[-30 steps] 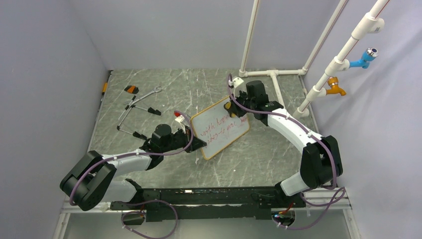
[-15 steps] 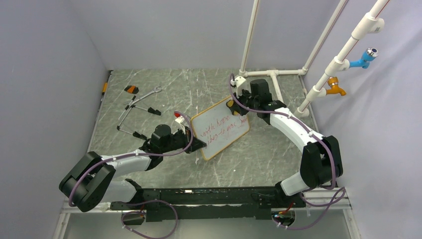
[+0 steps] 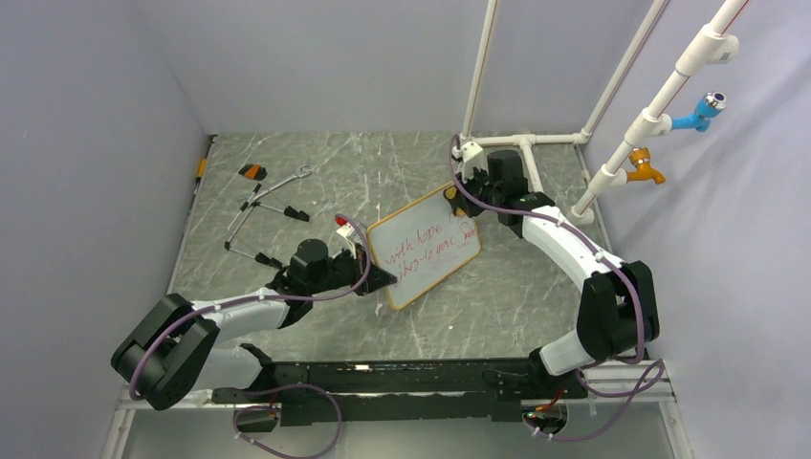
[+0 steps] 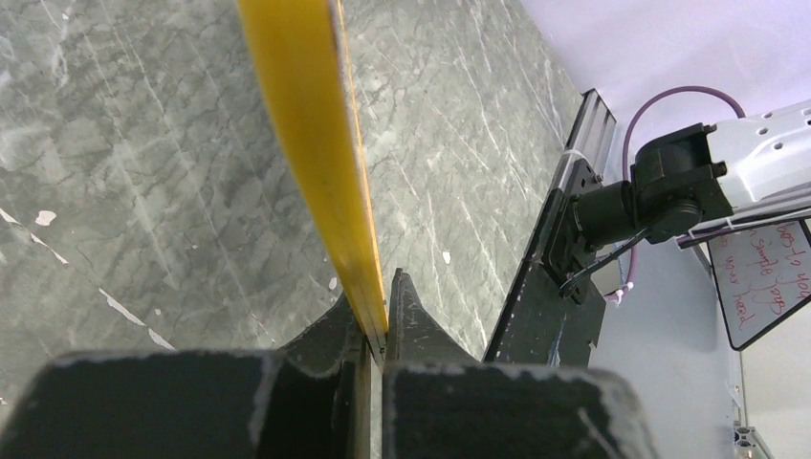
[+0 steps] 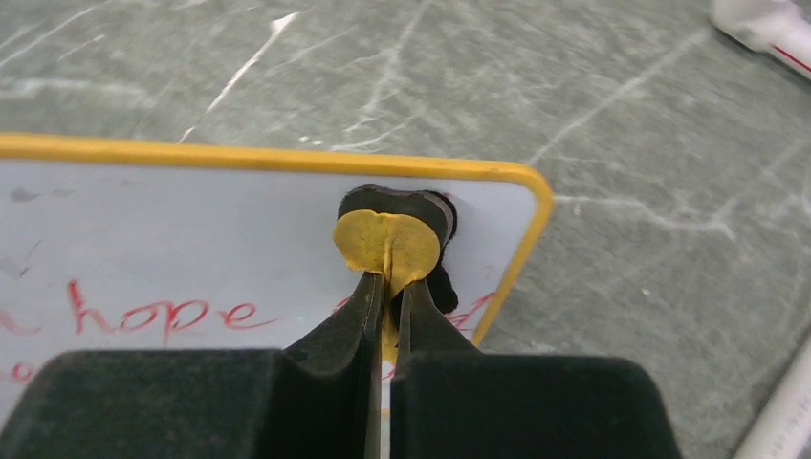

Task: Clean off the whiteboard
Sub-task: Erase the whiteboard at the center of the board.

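1. The small white whiteboard with a tan-orange frame [image 3: 424,247] is mid-table, its long axis running 8 to 2 o'clock.
2. My left gripper [image 4: 375,330] is clamped on its 7 o'clock frame edge.
3. My right gripper [image 5: 386,287], nearer the writing, pinches a yellow black-padded eraser [image 5: 390,237] at the 12 o'clock corner. The red writing lies toward 7, so I'd wipe that way.

We see the whiteboard [image 3: 424,245] white, framed yellow-orange, with red handwriting. The table [image 3: 536,287] is grey-green marble veined white. The small bone-shaped piece [image 5: 387,239] is yellow over black. At the right, a blue tap [image 3: 704,108] and an orange tap [image 3: 646,172] hang on white pipes [image 3: 712,43].
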You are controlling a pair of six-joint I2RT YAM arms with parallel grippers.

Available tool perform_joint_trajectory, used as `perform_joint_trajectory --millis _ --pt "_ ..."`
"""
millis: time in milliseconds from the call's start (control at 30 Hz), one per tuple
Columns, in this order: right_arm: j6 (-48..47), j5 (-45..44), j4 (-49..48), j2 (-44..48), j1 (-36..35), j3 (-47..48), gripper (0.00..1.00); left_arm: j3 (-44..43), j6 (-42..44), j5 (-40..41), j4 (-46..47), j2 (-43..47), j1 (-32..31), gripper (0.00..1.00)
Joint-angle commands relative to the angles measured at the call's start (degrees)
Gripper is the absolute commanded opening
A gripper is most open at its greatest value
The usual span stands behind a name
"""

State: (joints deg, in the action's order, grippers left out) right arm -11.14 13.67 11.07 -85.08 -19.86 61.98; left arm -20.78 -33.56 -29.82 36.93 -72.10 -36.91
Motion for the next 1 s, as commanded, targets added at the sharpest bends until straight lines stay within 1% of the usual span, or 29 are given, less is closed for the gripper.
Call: perform_joint_trajectory --millis 0,33,100,133,167,233,300,367,433,500,567,600,667,733,767,800,867,933,967 --pt "-9.0 23.2 5.6 -0.9 -0.7 1.0 0.00 0.0 4.5 -11.7 3.1 1.9 -2.2 0.00" --pt "-11.0 27.0 6.9 -0.9 -1.1 1.3 0.00 0.0 4.5 -11.7 3.2 1.9 -2.2 0.00" --pt "-12.1 31.2 7.8 -0.3 -1.7 1.4 0.00 0.1 4.5 -11.6 3.2 1.9 -2.1 0.00" --pt "-10.9 31.7 7.0 0.1 -1.7 1.3 0.00 0.1 4.5 -11.5 3.2 1.9 -2.2 0.00" --pt "-9.1 29.7 5.9 0.2 -1.7 1.3 0.00 0.2 4.5 -11.6 3.2 1.9 -2.2 0.00" --pt "-4.1 20.4 2.3 0.5 -1.6 0.8 0.00 0.1 4.4 -11.7 3.2 1.9 -2.2 0.00" --pt "0.3 6.9 -1.4 0.4 -1.2 0.1 0.00 0.1 4.4 -11.9 3.3 1.8 -2.2 0.00" --pt "3.6 -3.4 -4.3 0.2 -0.4 -0.7 0.00 0.4 4.3 -12.0 3.5 2.1 -2.2 0.00" --pt "4.9 -10.0 -6.7 0.6 0.2 -1.7 0.00 0.6 4.4 -12.0 3.3 2.3 -2.1 0.00" --pt "4.7 -12.8 -8.1 0.5 0.3 -2.4 0.00 0.5 4.6 -12.0 3.2 2.3 -2.1 0.00" --pt "2.9 -11.1 -7.0 0.1 0.4 -2.0 0.00 0.4 4.7 -12.2 3.2 2.1 -2.1 0.00" --pt "1.3 -7.2 -5.7 -0.1 0.3 -1.6 0.00 0.4 4.5 -12.3 3.4 1.9 -2.2 0.00" --pt "-3.8 5.8 -1.1 -0.6 0.3 -0.7 0.00 0.4 4.5 -12.4 3.7 1.8 -2.2 0.00" --pt "-9.5 22.9 4.3 -1.2 0.2 0.2 0.00 0.5 4.5 -12.3 3.7 1.8 -2.2 0.00" --pt "-11.5 27.2 5.8 -1.1 0.0 0.2 0.00 0.4 4.5 -12.3 3.6 1.8 -2.1 0.00" --pt "-12.8 29.8 6.8 -0.9 -0.2 0.3 0.00 0.5 4.5 -12.3 3.7 1.8 -2.2 0.00" --pt "-13.3 31.3 7.3 -0.3 -0.3 0.5 0.00 0.6 4.4 -12.2 3.8 1.9 -2.1 0.00" --pt "-11.1 28.4 5.9 -0.1 -0.3 0.2 0.00 0.6 4.4 -12.2 3.8 1.8 -2.2 0.00" --pt "-8.8 25.0 4.0 -0.1 -0.2 -0.2 0.00 0.4 4.4 -12.3 3.8 1.7 -2.2 0.00"
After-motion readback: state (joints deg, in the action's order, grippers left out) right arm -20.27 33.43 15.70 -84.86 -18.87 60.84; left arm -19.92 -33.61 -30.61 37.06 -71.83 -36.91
